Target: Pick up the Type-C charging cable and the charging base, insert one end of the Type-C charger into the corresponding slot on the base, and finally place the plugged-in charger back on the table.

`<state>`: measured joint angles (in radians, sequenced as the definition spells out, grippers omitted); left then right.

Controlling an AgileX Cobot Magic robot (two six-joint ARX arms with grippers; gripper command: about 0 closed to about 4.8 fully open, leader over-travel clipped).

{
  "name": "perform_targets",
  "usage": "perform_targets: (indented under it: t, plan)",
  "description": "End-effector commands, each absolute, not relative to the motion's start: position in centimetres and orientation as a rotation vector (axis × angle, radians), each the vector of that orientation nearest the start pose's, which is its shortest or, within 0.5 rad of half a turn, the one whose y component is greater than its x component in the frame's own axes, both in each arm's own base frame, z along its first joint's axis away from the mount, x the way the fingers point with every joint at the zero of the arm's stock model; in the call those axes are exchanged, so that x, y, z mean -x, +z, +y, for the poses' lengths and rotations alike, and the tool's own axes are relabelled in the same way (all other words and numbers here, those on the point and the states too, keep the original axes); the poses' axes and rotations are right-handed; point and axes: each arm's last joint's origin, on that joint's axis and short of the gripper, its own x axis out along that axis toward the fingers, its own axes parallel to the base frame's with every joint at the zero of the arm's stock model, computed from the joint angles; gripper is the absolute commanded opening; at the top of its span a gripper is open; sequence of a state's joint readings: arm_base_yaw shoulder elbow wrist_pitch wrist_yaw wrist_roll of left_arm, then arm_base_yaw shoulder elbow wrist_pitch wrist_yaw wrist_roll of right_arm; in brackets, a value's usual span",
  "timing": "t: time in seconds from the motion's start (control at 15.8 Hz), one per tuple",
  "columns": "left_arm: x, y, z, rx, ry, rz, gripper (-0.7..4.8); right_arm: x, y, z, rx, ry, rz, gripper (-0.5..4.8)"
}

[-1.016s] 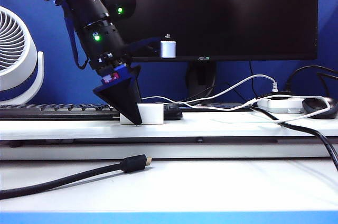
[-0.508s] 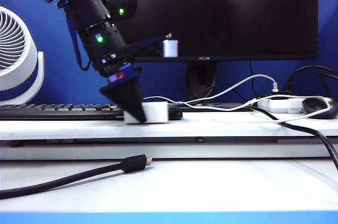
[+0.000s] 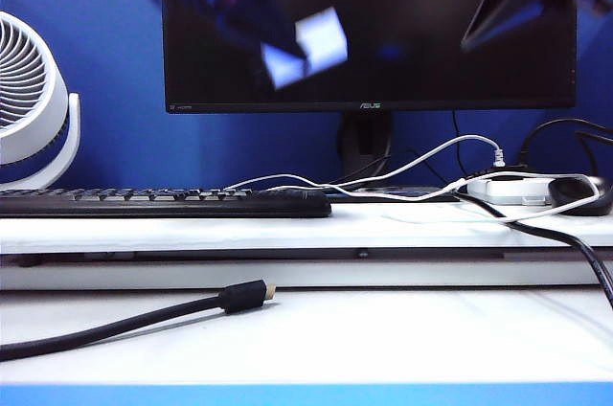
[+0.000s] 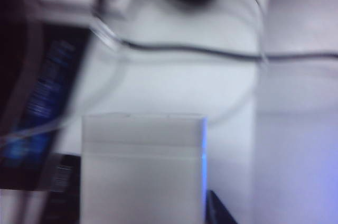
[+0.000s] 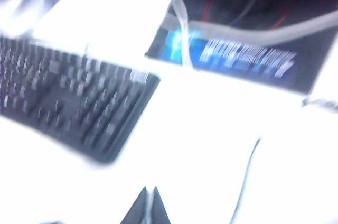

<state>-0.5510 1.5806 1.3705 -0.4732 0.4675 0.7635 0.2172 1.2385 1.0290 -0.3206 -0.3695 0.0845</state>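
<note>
In the exterior view the off-white charging base [image 3: 321, 37] hangs blurred high in front of the monitor, held by my left gripper [image 3: 283, 52]. The left wrist view shows the charging base [image 4: 142, 171] filling the space between the jaws, with my left gripper [image 4: 145, 217] shut on it and one dark finger [image 4: 219, 212] showing beside it. The thin white Type-C charging cable [image 3: 287, 179] lies limp on the table [image 3: 383, 224] behind the keyboard. My right gripper [image 3: 471, 40] hovers at the upper right, its fingertips [image 5: 149, 195] pressed shut above the table, well apart from the cable.
A black keyboard [image 3: 144, 201] lies at the left of the desk and a white fan [image 3: 29, 109] stands at the far left. The monitor [image 3: 431, 23] rises behind. A power strip [image 3: 508, 188] and mouse [image 3: 579, 193] sit at right. A thick black cable [image 3: 239, 297] lies in front.
My left gripper has closed on the charging base and lifted it off the table to in front of the monitor. My right gripper has come into view at the upper right.
</note>
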Motion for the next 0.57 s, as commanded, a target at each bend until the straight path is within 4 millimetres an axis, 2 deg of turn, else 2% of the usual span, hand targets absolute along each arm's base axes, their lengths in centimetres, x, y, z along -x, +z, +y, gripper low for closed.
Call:
perform_targets:
  t: [0.06,0.13,0.19,0.25,0.32,0.38,0.57]
  plan:
    - [-27.8,36.1,-18.1,-0.653,-0.999,0.141,2.68,-27.0,29.6,8.9,-0.108,0.623,0.622,-0.01]
    - [-27.0,37.8,-17.5,-0.622,-0.968,0.084,2.68,-27.4,28.4,10.3,-0.095,0.659,0.669,0.0]
    - [-26.3,39.0,-17.0,-0.6,-0.934,0.044,2.68,-27.5,27.3,11.9,-0.075,0.689,0.712,0.51]
    - [-25.8,39.8,-16.6,-0.587,-0.903,0.015,2.68,-27.7,26.5,12.7,-0.056,0.684,0.74,1.61]
    - [-25.2,40.7,-16.2,-0.569,-0.873,-0.017,2.68,-27.9,25.6,13.6,-0.036,0.669,0.765,2.36]
    - [-24.5,41.7,-15.8,-0.528,-0.855,-0.054,2.68,-28.3,24.7,14.4,-0.052,0.651,0.797,2.34]
    - [-23.3,43.5,-14.9,-0.458,-0.793,-0.113,2.68,-29.2,23.2,14.8,-0.087,0.531,0.832,2.34]
